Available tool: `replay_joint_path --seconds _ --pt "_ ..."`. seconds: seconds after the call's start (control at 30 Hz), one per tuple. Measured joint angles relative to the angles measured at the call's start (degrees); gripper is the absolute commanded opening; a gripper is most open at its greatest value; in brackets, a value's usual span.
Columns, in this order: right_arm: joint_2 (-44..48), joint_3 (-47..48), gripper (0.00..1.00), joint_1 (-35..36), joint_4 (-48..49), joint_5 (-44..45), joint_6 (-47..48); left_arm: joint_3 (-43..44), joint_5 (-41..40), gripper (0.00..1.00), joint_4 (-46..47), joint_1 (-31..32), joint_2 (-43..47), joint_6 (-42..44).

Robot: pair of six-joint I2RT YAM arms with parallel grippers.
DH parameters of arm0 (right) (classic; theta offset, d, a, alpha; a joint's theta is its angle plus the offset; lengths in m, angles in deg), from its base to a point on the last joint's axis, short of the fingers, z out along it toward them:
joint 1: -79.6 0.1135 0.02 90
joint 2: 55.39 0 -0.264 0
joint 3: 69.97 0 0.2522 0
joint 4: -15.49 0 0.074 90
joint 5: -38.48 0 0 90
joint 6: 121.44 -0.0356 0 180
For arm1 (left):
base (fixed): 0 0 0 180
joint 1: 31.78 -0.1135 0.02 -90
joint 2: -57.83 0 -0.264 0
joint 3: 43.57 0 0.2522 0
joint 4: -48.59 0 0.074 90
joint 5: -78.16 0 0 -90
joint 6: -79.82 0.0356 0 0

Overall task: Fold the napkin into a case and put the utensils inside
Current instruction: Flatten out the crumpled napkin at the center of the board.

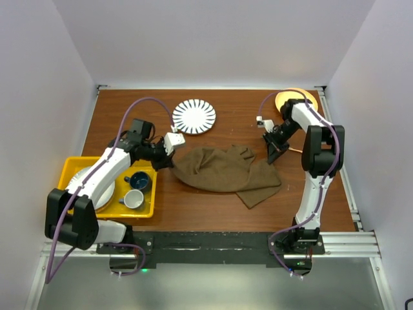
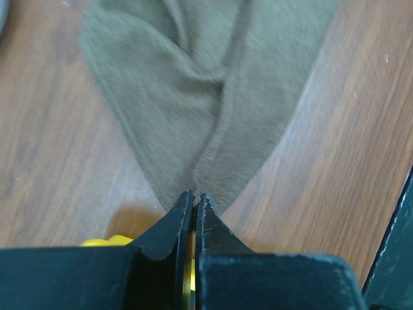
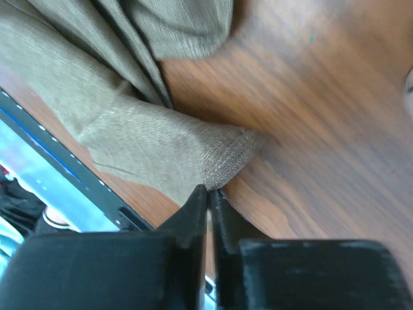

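Folds and creases run through the dark olive-brown cloth napkin (image 1: 222, 169), which lies bunched at the middle of the brown wooden desk (image 1: 193, 210), not yet shaped into a case. The left tool (image 2: 194, 197) has its jaws pressed together on the napkin's pointed left corner. The right tool (image 3: 210, 189) is likewise narrowed to a slit, pinching the hemmed right corner just off the wood. A round white plate with black radial stripes (image 1: 193, 116) sits beyond the cloth, and a yellow plastic tray (image 1: 68, 168) holding crockery stands at the left.
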Motion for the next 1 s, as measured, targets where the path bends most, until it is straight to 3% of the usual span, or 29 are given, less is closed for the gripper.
replay_joint_path --seconds 0.13,0.33,0.43,0.53,0.6,0.67,0.7,0.8,1.0 --pt "-0.17 6.88 0.00 0.07 -1.53 -0.72 0.04 5.53 -0.17 0.00 0.46 -0.83 -2.97 -3.80" --pt "4.24 26.60 0.00 -0.74 -0.04 -2.38 1.64 14.97 -0.59 0.00 1.57 -3.48 -4.07 -7.37" --pt "14.03 23.69 0.00 -1.73 1.33 -2.89 6.19 18.36 -0.11 0.00 2.62 -4.31 -3.41 -7.39" --pt "26.84 9.75 0.00 -1.66 1.55 -1.75 13.79 17.18 1.33 0.00 1.33 -4.42 -1.77 -4.96" --pt "32.63 -1.62 0.21 -0.28 1.81 0.42 17.81 14.08 1.92 0.00 -0.46 -4.04 -0.28 -1.97" --pt "35.80 -14.73 0.73 2.01 1.38 3.78 21.31 9.40 1.77 0.00 -2.27 -3.26 0.66 1.11" --pt "35.67 -19.39 0.79 2.89 1.84 5.25 22.01 7.02 1.42 0.00 -3.13 -2.75 0.79 2.34" --pt "31.23 -29.62 0.84 4.13 2.27 9.09 24.59 0.44 -0.20 0.00 -4.79 -1.18 0.79 4.92" --pt "27.80 -24.46 0.78 1.97 0.39 8.48 24.65 -4.70 -3.13 0.00 -4.72 1.86 1.18 6.43"
